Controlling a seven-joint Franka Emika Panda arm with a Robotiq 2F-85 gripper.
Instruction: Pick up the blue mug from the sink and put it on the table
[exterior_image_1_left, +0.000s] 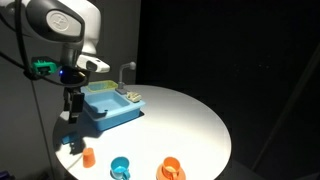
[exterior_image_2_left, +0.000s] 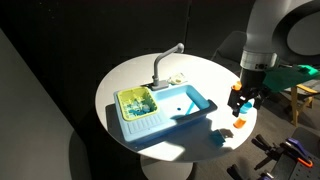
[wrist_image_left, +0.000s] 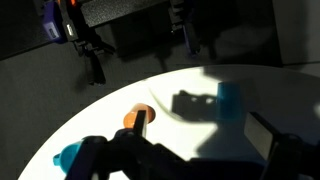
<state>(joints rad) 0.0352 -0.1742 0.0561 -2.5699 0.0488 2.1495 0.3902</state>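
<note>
blue mug (exterior_image_1_left: 120, 168), small, rounded and glossy cyan, stands on the smooth white round table (exterior_image_1_left: 190, 120) near its edge, between a small orange cup (exterior_image_1_left: 88, 157) and another orange piece (exterior_image_1_left: 172, 170). we see it well apart from the sink (exterior_image_1_left: 108, 105), a light-blue rectangular plastic basin with a curved pale faucet (exterior_image_2_left: 160, 68). the tool (exterior_image_1_left: 72, 100) hangs just beside the sink; in the wrist view its dark fingers (wrist_image_left: 199, 131) are spread wide, holding nothing.
</note>
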